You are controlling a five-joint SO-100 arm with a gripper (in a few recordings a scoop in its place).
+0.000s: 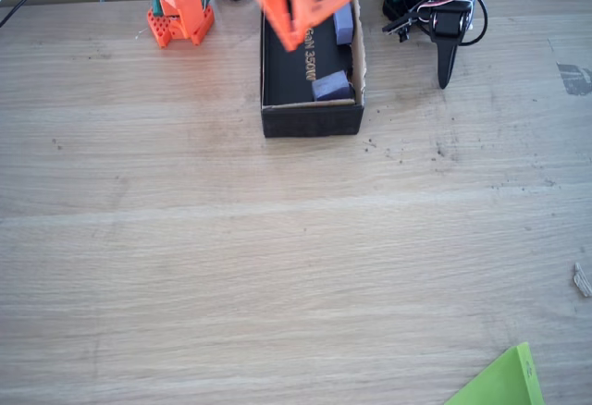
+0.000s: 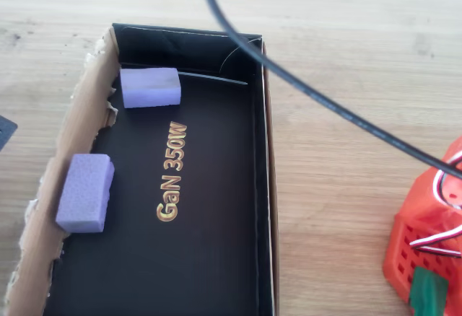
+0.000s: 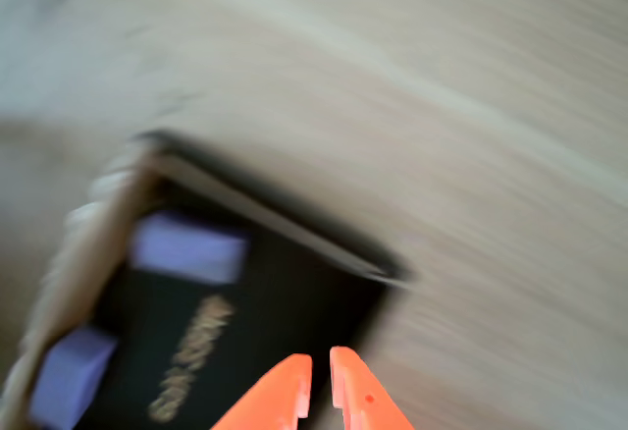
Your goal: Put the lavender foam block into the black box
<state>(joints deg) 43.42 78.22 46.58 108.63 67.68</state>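
The black box (image 1: 310,118) stands at the back of the wooden table, with gold "GaN 350W" lettering on its floor (image 2: 172,172) and a torn brown wall (image 2: 54,186). Two near-identical lavender foam blocks lie inside it. One (image 2: 149,87) (image 1: 330,85) (image 3: 188,248) is by the end wall. The other (image 2: 85,192) (image 1: 344,24) (image 3: 71,376) rests against the torn wall. I cannot tell which of them is the task's block. My orange gripper (image 1: 298,30) hovers blurred above the box. In the wrist view the gripper (image 3: 320,361) is shut with nothing held.
The arm's orange base (image 1: 180,7) (image 2: 426,251) stands beside the box. A black cable (image 2: 310,85) crosses above the box in the overhead view. A green sheet corner (image 1: 504,382) sticks in at the front right. Bare wood lies in front of the box.
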